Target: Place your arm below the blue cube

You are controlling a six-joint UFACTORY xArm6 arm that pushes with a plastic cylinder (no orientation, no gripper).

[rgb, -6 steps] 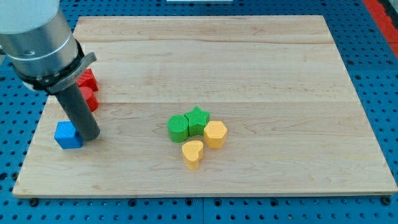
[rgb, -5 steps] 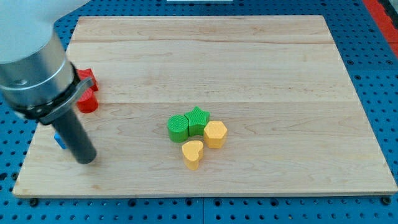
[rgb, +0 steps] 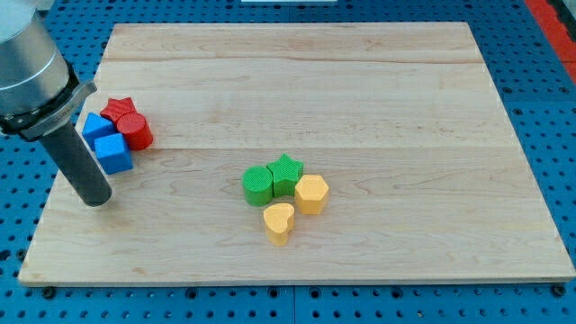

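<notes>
Two blue blocks sit close together near the board's left edge, and the blue cube (rgb: 113,154) is the lower one, touching a second blue block (rgb: 97,126) just above and to its left. Beside them, toward the view's top and right, lie a red star (rgb: 119,111) and a red cylinder (rgb: 138,131), the cylinder pressed against the cube's upper right.

My tip (rgb: 94,199) rests on the wooden board (rgb: 360,90) just below the cube and slightly to its left, near the left edge, apart from the cube by a narrow strip of bare wood. I judge that I am about where the task wants me.

What worries me is the rod's slant: it rises up and to the view's left from the tip toward the grey body of my arm (rgb: 31,72), passing just beside the blue pair. Any drift toward the view's top or right could nudge the cube into the red pieces and spoil the placement. Drifting left could carry me off the board's edge.

I have no hand to open or close, only a bare rod holding nothing.

Well apart, near the board's middle, sit a green cylinder (rgb: 257,184), a green star (rgb: 286,171), a yellow hexagon (rgb: 311,193) and a yellow heart (rgb: 279,221).
</notes>
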